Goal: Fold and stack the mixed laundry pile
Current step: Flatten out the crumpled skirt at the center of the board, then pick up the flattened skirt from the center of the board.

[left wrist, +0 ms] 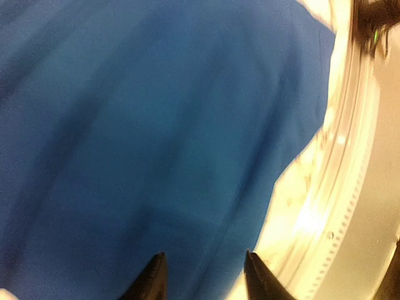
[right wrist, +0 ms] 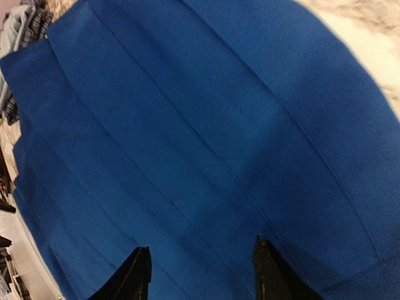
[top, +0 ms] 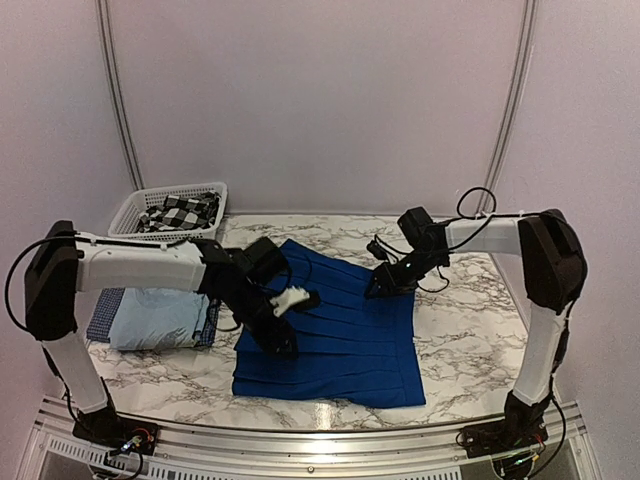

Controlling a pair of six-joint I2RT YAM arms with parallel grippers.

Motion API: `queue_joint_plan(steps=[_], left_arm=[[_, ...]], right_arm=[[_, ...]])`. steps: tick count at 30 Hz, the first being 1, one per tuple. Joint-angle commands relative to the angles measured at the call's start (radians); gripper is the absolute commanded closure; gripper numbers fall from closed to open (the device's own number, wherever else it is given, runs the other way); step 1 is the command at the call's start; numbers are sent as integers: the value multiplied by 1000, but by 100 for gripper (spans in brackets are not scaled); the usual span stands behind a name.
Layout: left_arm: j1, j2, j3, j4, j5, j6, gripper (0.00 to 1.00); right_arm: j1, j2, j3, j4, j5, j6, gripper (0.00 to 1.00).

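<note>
royal-blue skirt (top: 340, 345): flat, centre; pale blue T-shirt (top: 160, 318): folded, left; flannel shirt (top: 180, 212): heaped, far-left

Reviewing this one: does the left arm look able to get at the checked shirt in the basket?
Probably yes: the checked shirt lies uncovered in the basket on the left arm's side, and the left gripper hangs open and empty over the blue skirt.

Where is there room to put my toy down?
Bare marble table lies right of the royal-blue skirt, and in a strip behind it. The left side is crowded: white basket, folded pale blue T-shirt.
</note>
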Motion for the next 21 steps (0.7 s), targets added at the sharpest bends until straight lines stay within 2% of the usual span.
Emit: queue_joint_plan(steps=[1,5,9,14,21], left_arm=[[200,-41,172,18,43,-55,45],[322,93,392,19,-75,-56,27],[417,276,612,3,-113,-72,19],[511,431,774,4,-121,-115,16],[534,649,987,5,-70,-134,16]], right_arm=[[-100,-109,60,-16,-25,-32,45],[-185,-78,112,-66,55,-48,37],[-225,-66,99,-72,135,-49,25],[-234,11,113,-79,103,-96,24],[-234,131,170,-119,54,-137,25]])
